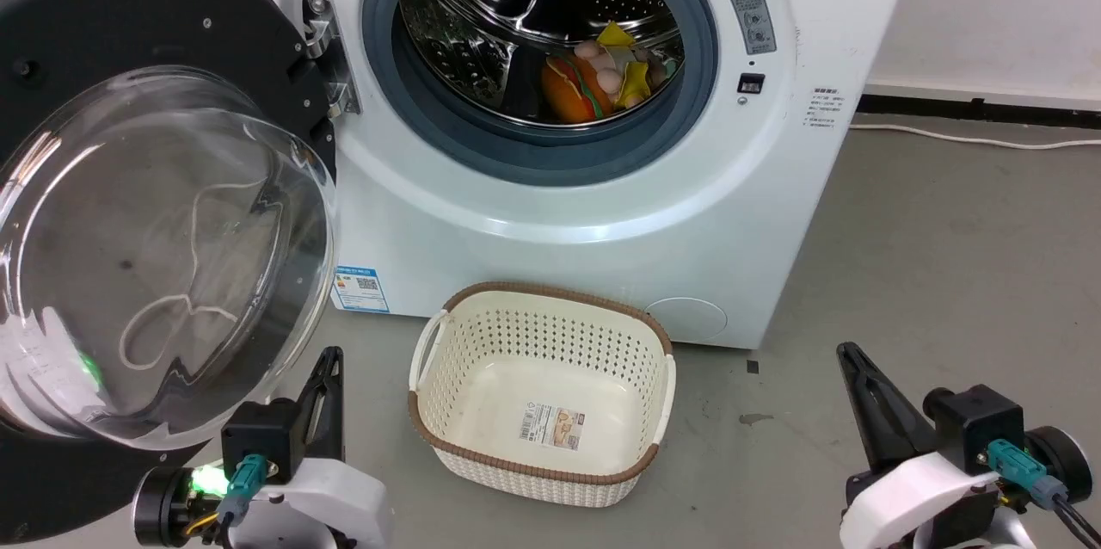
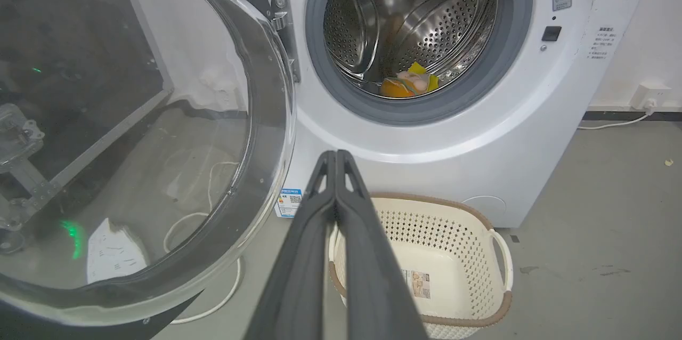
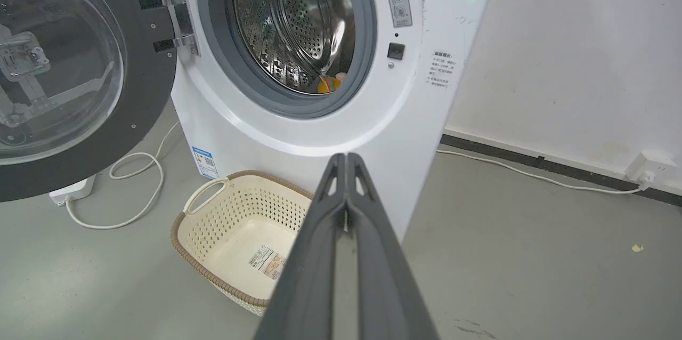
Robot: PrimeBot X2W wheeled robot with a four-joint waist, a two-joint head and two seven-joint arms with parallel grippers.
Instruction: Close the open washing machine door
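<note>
The washing machine door (image 1: 129, 58) hangs wide open at the left, its glossy black ring around a bulging clear glass window (image 1: 163, 265), hinged by a metal bracket (image 1: 327, 50). The same door (image 2: 133, 132) fills the left of the left wrist view, and the door (image 3: 149, 63) also stands at the left of the right wrist view. My left gripper (image 1: 331, 353) is shut and empty, low beside the glass bowl's lower right edge. My right gripper (image 1: 847, 348) is shut and empty at the lower right, far from the door. The left fingers (image 2: 334, 154) and the right fingers (image 3: 346, 156) are pressed together.
The grey-rimmed steel drum mouth (image 1: 538, 50) holds soft toys (image 1: 602, 76). An empty cream basket (image 1: 542, 394) sits on the grey floor before the white machine. A white cable (image 3: 138, 191) lies on the floor under the door. A wall socket (image 3: 642, 167) is at the right.
</note>
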